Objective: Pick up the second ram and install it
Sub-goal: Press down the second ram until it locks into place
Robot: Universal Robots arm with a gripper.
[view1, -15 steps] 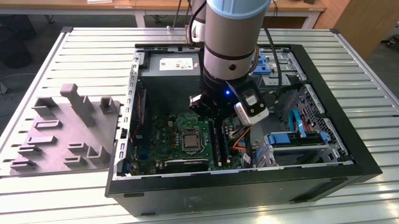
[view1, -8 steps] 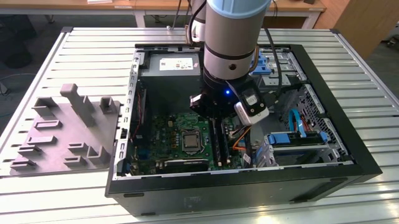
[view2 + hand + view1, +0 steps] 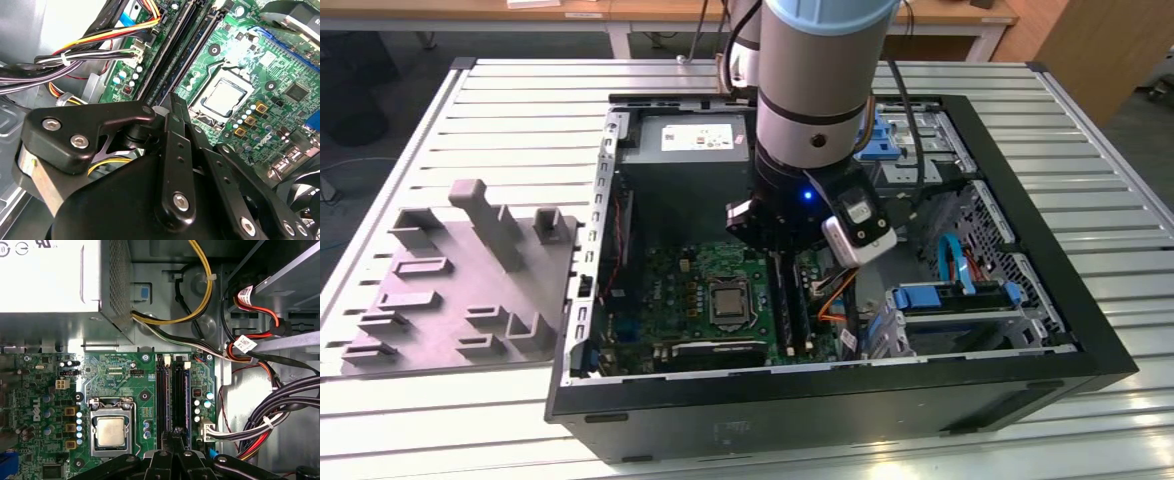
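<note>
The arm reaches straight down into the open computer case (image 3: 1031,210), which lies on its side on a slatted metal table (image 3: 520,100). There is not much room in there. The power supply (image 3: 687,140) is close behind the arm, drive cages (image 3: 961,290) crowd it on the exterior view's right, and the black case walls stand up all round. A bundle of black, red and yellow cables (image 3: 280,415) runs along the wall just beside the memory slots (image 3: 162,400). The processor socket (image 3: 111,432) is on their other side, with bare green motherboard (image 3: 667,290) between.

The gripper (image 3: 177,432) hangs low over the far end of those long black slots. Its fingers look pressed together into one narrow tip, with nothing visible between them. I cannot tell whether the tip touches the slot.

The second ram (image 3: 186,390) shows as a thin bluish edge standing upright in the slot on the cable side, seen edge-on — its label and chips are hidden at this angle. In the second wrist view the same bluish strip (image 3: 170,75) runs along the slot just beyond the fingers (image 3: 172,112).

A grey moulded fixture (image 3: 454,290) lies on the table, well apart from the case on the exterior view's left.
</note>
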